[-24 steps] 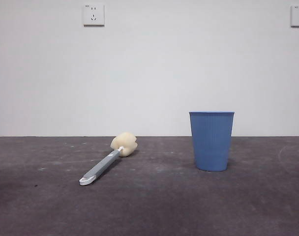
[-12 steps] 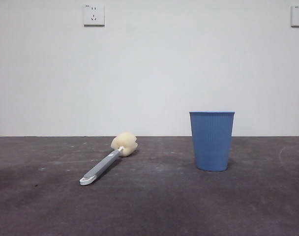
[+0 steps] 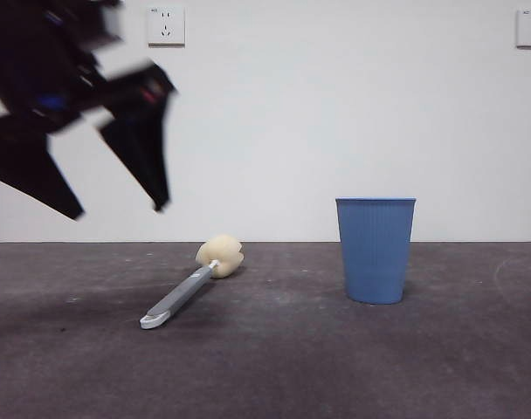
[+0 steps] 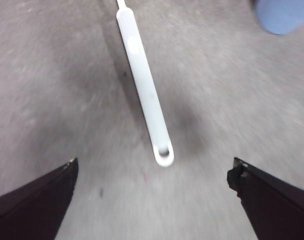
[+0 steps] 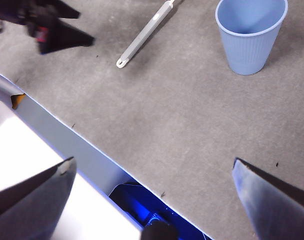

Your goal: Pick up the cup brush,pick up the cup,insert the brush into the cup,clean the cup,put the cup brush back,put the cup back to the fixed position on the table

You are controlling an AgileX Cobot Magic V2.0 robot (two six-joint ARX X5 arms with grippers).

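Dark grey scuffed table [image 3: 283,367] before a white wall with two sockets [image 3: 166,25]. Brush [image 3: 189,288] flat on it, blue cup [image 3: 375,250] upright, well apart. Left gripper [image 3: 117,209] above the brush handle, jaws apart. Right gripper [image 5: 152,167] high, spread wide.

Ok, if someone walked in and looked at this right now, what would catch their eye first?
Probably the left claw, big, dark and blurred, jaws wide open, hanging high above the table over the brush. Then the blue cup, standing upright and empty off to the other side, well apart from the brush. The brush lies flat, its yellow sponge end pointing toward the wall.
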